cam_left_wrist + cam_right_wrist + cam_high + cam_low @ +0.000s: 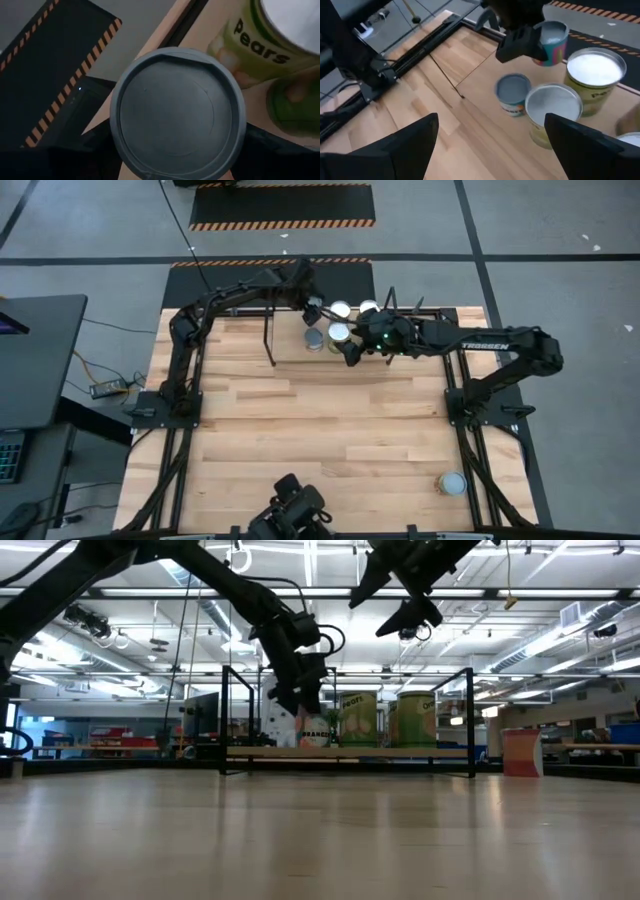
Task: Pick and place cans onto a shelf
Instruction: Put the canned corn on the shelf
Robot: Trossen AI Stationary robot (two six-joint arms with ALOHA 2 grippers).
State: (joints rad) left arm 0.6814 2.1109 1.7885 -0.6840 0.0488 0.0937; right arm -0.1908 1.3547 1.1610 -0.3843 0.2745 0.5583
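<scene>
The shelf point(420, 752), a low light-wood board with black wire end frames, stands at the table's far middle. On it stand a blue-label can point(514, 92), a yellow-green can point(554, 107), a Pears can point(595, 75) and one more point(368, 307). My left gripper point(312, 308) is shut on a pink-and-teal can point(551, 40) at the shelf's left part; its grey top fills the left wrist view point(177, 112). My right gripper point(490, 145) is open and empty, hovering above the shelf just near of the cans, high up in the low view point(395, 600). My left gripper holds the can by its upper side wall point(540, 45), one finger on either side, coming from above and pointing down. The can stands upright, top up. Its bottom point(315, 744) is down at the shelf board; whether it rests there I cannot tell.
A lone can point(452, 483) stands on the table near the front right corner. The shelf's black wire frames point(235, 720) point(470, 720) rise at both ends. Bare wooden tabletop point(330, 430) lies between the shelf and the near edge.
</scene>
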